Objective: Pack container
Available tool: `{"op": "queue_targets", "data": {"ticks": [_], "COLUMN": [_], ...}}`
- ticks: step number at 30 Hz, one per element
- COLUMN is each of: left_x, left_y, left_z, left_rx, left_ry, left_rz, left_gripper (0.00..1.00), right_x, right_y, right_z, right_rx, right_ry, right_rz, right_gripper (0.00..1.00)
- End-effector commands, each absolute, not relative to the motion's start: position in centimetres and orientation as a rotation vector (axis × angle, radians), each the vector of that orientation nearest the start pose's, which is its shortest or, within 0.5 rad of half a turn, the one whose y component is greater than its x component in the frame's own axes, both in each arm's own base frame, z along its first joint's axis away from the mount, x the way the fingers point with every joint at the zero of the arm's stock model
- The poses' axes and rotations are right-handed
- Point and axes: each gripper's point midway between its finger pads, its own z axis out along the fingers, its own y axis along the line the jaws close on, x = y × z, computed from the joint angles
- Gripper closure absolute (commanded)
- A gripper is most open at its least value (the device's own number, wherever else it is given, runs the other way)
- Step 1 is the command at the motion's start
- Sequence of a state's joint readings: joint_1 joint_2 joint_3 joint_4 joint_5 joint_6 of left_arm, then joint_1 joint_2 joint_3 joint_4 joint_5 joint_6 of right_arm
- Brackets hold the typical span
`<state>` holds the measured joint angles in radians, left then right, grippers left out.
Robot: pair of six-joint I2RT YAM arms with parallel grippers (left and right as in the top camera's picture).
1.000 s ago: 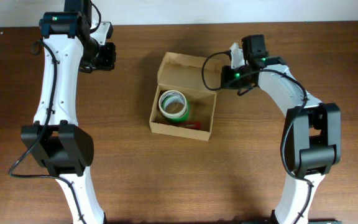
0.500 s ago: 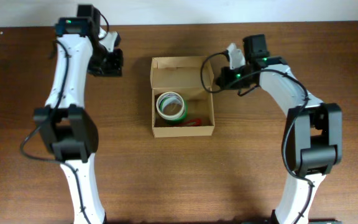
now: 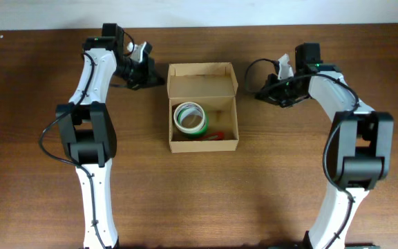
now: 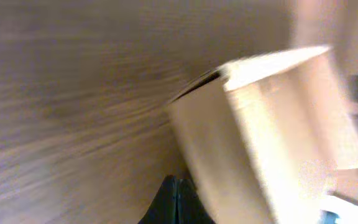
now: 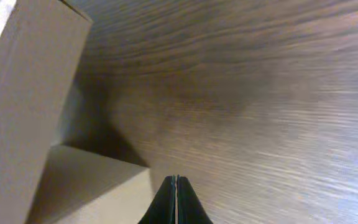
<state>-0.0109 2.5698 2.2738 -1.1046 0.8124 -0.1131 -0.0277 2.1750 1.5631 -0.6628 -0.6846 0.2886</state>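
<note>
A white-shelled, black-jointed left arm (image 3: 90,76) and a matching right arm (image 3: 334,93) are shown. A thin black cable (image 3: 253,66) is looped just behind the right gripper (image 3: 261,95), whose dark tapered fingers (image 5: 169,202) are seen.

No text, label, brand, number or sign can be read anywhere; the box (image 3: 202,77) is plain on every face that shows, and the left wrist view is too blurred to tell
</note>
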Motion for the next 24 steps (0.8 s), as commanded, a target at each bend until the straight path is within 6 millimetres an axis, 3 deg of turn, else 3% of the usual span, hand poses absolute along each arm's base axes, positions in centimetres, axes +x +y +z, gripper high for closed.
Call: {"op": "queue_targets", "data": {"ticks": [1,7,14,24], "left_x": [52.4,52.2,52.7,53.5], "left_y": [-14.7,-14.9,-15.1,-16.0], "left_z": [5.1,3.2,2.9,2.6], "left_rx": [-0.173,-0.257,-0.307,-0.365], "left_ry": [2.727,2.755,2.740,2.660], "left_rz": [-1.502,-1.551,-1.579,-1.749], "left_gripper": [0.98,0.98,0.98,0.99], "right_x": [46.7,48.2,49.6,49.9], "right_y": [12.4,13.8,13.8,14.5], "right_z": [4.5,4.8,5.0,3.0], "right_rx": [0.401,0.428,0.411,0.444], "right_ry": [2.691,2.573,2.518,2.524], "right_rz": [1.396,1.617,1.612,1.635], "right_gripper": [0.96,0.96,0.96,0.96]}}
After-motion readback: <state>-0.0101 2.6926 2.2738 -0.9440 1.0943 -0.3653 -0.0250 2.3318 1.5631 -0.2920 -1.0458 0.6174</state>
